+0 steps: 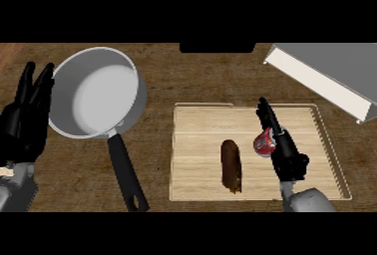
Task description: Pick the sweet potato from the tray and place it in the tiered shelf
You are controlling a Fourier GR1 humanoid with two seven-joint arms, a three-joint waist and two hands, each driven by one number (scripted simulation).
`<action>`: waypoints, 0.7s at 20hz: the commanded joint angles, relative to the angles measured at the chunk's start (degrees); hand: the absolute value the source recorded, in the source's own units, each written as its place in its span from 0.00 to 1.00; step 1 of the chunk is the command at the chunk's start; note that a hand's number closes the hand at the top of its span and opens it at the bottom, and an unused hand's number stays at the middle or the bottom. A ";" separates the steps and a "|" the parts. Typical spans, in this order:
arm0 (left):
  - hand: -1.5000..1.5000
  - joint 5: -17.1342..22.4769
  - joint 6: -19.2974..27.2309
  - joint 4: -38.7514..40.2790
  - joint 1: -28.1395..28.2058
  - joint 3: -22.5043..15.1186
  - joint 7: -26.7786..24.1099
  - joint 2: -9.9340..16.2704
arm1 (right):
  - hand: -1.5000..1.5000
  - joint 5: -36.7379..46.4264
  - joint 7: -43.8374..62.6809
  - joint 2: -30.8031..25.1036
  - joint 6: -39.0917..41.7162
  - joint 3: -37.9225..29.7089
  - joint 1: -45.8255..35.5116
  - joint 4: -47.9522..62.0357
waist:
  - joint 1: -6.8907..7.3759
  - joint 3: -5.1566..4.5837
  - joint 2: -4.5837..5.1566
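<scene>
The right hand hovers over the right half of the wooden tray, fingers straight and stretched toward the far rim, holding nothing. A small red object, too small to identify, shows just beside its fingers. The sweet potato lies left of the hand, near the tray's middle and apart from the fingers, its length running from the near rim toward the far one.

The risk from here appears to lie in the approach: the hand sits beside the vegetable rather than above it, so straight fingers sweeping sideways could roll it across the tray or catch the red object instead. The raised rim could also block a low reach. The carry to the grey tiered shelf, at the far right corner of the bench, looks short but passes over that rim.

The sweet potato is dark brown, long and slim, rounded at the far end and tapering at the near one; a shape likely to roll.

The left hand rests open at the left edge, fingers up, beside a grey frying pan.
</scene>
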 commanded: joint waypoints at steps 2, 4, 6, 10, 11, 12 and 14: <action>0.50 -0.36 -2.08 3.44 -0.80 -1.80 0.95 -1.28 | 1.00 9.82 11.47 -5.09 -4.12 3.00 -7.63 -6.00 | 0.74 1.41 -0.69; 0.50 -0.62 -2.78 3.00 -0.83 -3.35 3.45 -0.26 | 1.00 16.15 14.80 -10.58 -2.08 4.26 -14.39 -3.86 | 1.43 1.29 -0.71; 0.50 -0.64 -4.11 4.49 -1.74 -3.78 4.69 0.84 | 1.00 21.88 19.61 -15.09 0.03 5.72 -21.47 -4.82 | 1.37 1.00 -0.95; 0.50 2.07 -7.41 6.29 0.54 -3.96 5.50 -0.53 | 0.00 21.28 39.31 -8.17 -5.48 2.38 -22.16 -7.88 | 0.95 1.41 -0.87; 0.50 2.75 -8.42 6.16 -0.78 -2.78 6.25 -0.02 | 0.00 19.78 40.66 -8.60 -3.44 2.40 -20.67 -11.89 | 0.70 1.50 -0.86; 0.50 2.57 -7.60 6.59 -4.46 -2.25 9.94 0.44 | 0.00 17.99 39.37 -8.72 -0.11 2.86 -21.24 -13.03 | 0.75 1.56 -0.72; 0.50 0.32 -7.60 9.76 -4.91 -4.48 7.10 -2.94 | 0.00 15.95 41.06 -8.88 4.43 2.32 -25.37 -13.44 | 0.96 1.56 -0.57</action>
